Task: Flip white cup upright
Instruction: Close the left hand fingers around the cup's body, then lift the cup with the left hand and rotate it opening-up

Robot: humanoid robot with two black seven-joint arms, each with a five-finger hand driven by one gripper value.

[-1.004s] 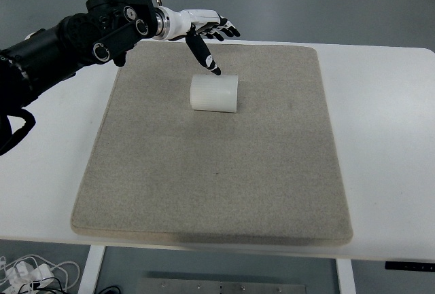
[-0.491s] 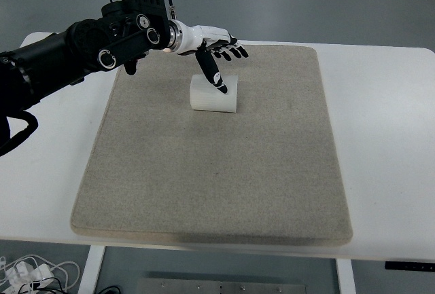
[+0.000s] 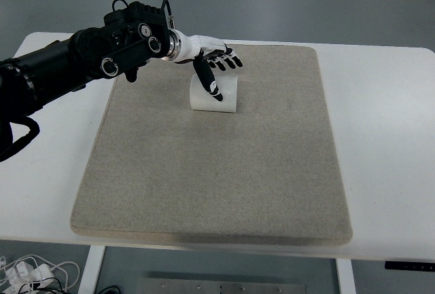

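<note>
One hand is at work: the left hand (image 3: 213, 70) sits directly over the white cup (image 3: 215, 96), fingers spread, holding nothing, its thumb laid down across the cup's side. The likely failure is a roll, since the cup lies on its side and a push without a firm wrap could send it off across the mat (image 3: 217, 192). The cup is ribbed and translucent-white, lying toward the mat's far edge on the counter (image 3: 387, 138).
</note>
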